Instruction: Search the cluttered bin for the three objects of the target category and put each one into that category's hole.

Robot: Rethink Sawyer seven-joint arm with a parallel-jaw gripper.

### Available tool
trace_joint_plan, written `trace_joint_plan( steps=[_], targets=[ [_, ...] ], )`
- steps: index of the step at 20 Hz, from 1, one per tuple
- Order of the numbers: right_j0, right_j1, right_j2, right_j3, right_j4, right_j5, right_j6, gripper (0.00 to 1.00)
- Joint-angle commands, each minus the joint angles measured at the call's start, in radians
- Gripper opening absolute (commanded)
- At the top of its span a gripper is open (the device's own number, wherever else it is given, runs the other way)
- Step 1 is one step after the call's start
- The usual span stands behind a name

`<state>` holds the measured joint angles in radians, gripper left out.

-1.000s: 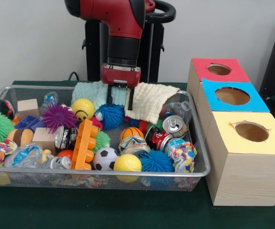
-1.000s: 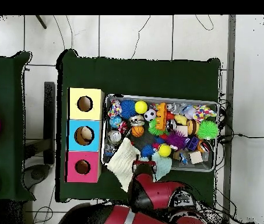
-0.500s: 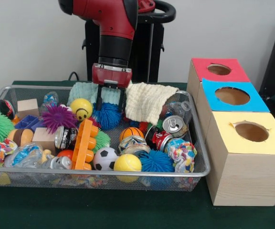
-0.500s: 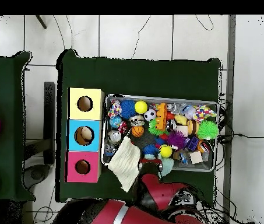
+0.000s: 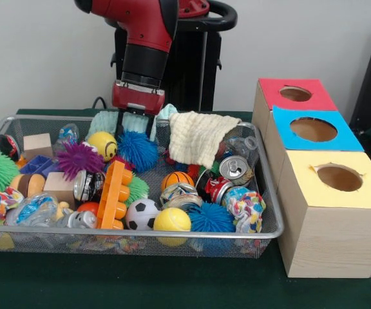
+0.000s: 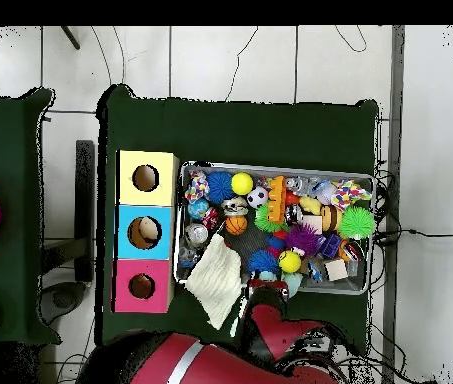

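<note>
Claw hangs over the bin; it's wide open. Blue spiky ball just below, cream cloth beside.

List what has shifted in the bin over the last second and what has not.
In the front view the gripper swept left along the bin's far side, pushing the blue spiky ball and the yellow smiley ball left with it. The light blue cloth bunched up behind it. Nothing was grasped or released. The cream cloth, the cans, the other toys and the three boxes stayed put.
</note>
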<state>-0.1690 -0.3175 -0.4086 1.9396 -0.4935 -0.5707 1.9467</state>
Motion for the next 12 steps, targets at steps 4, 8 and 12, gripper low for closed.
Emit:
trace_joint_plan(
  steps=[4,8,12],
  targets=[
    [-0.004,0.036,-0.016,-0.132,0.071,-0.108,0.045,1.0],
    [0.0,0.039,-0.029,-0.13,0.087,-0.163,0.036,1.0],
    [0.004,0.041,-0.042,-0.141,0.082,-0.169,0.022,1.0]
  ],
)
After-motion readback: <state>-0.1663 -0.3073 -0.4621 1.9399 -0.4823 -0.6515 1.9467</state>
